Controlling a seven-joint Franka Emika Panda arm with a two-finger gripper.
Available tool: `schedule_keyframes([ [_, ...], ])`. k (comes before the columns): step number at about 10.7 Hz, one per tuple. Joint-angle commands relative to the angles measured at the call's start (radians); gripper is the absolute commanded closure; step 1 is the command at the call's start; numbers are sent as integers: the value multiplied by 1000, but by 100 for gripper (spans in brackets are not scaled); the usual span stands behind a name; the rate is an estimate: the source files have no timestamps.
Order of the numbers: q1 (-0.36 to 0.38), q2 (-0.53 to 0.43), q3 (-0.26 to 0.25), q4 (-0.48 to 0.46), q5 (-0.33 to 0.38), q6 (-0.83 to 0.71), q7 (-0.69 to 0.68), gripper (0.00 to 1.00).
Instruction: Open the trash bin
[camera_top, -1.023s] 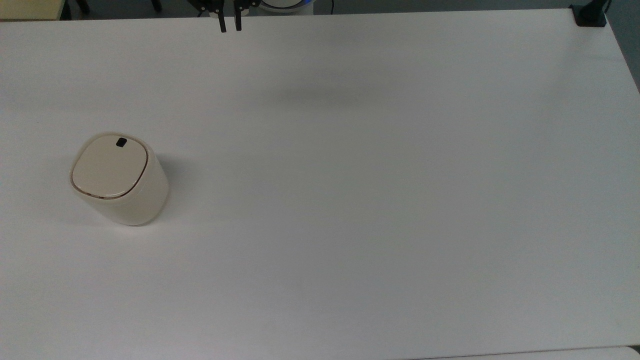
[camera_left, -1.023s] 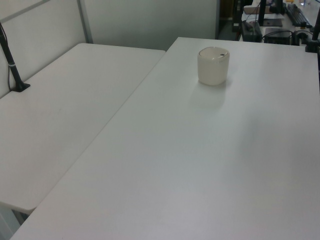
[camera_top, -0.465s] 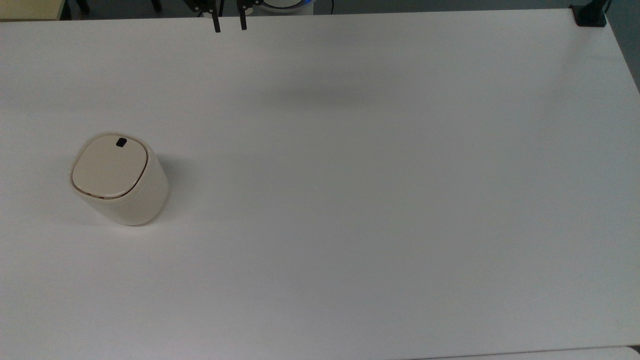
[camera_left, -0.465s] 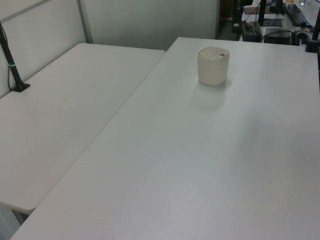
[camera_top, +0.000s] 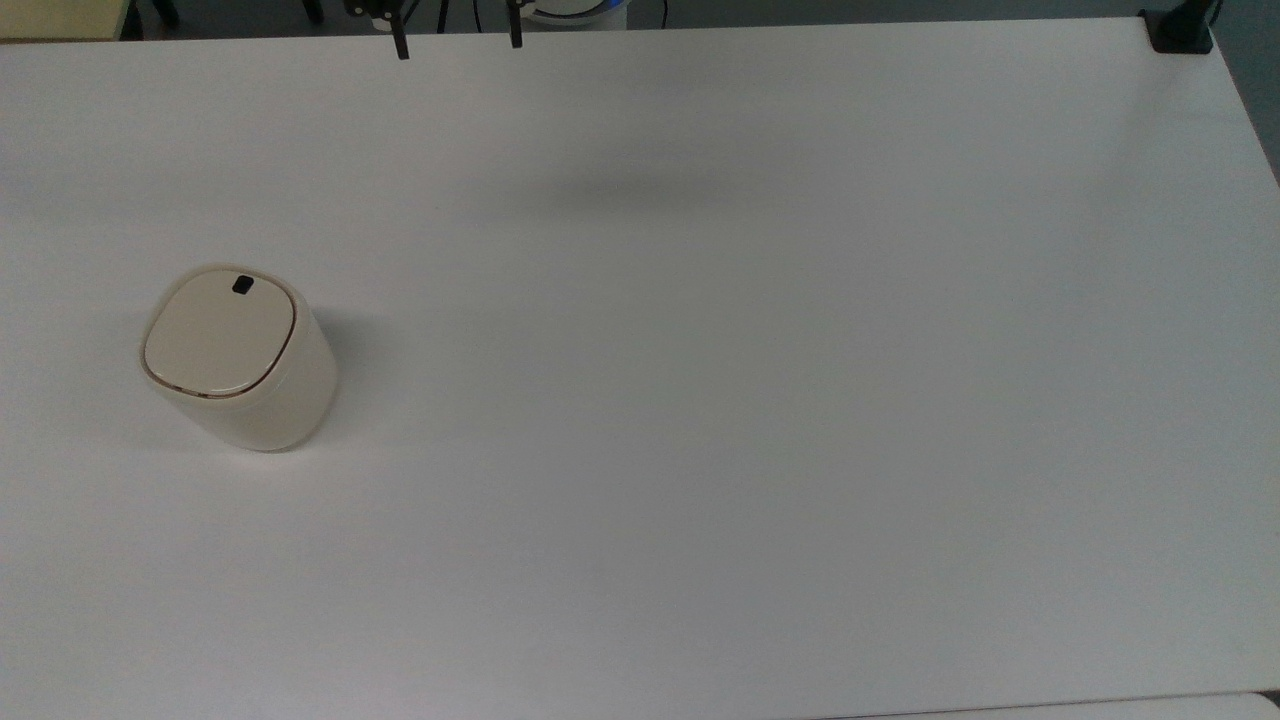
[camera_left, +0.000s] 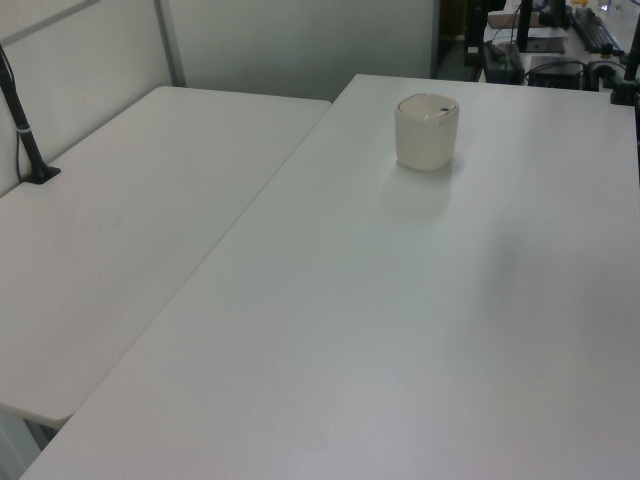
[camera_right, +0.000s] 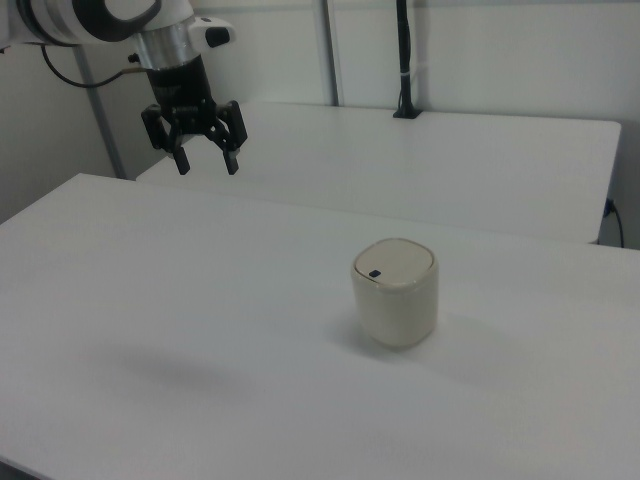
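Trash bin (camera_top: 240, 365): smooth cream plastic, slight sheen on lid, small black button at lid's 12 o'clock in the top view. Table (camera_top: 750, 400): white, matt, smooth laminate look. Gripper (camera_right: 205, 163): black matt fingers, glossy white arm shell.

Cream trash bin (camera_top: 240, 360), white table (camera_top: 750, 400), black pincer (camera_right: 207, 163).

One trash bin (camera_top: 238, 358) stands on the white table (camera_top: 700, 400), with one lid (camera_top: 220, 338) bearing one small black button (camera_top: 242, 286). One gripper (camera_top: 457, 45) with two fingers (camera_top: 401, 47) hangs above the table's far edge. Beside this table stands one second white table (camera_left: 130, 230), carrying one black post (camera_left: 25, 130).
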Motion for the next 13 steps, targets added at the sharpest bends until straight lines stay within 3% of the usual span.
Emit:
schedule_keyframes([
  [1, -1, -17, -3, -18, 19, 17, -11, 8],
  [2, -2, -17, -4, -18, 19, 18, -11, 9],
  [4, -4, -17, -4, -18, 19, 23, -13, 20],
  [6, -11, -16, -6, -18, 19, 27, -21, 41],
  [9, -28, -12, -6, -18, 18, 81, -13, 82],
  [10, -37, -6, -6, -18, 15, 107, -17, 89],
  [13, -77, 0, -18, -3, 19, 129, -14, 89],
])
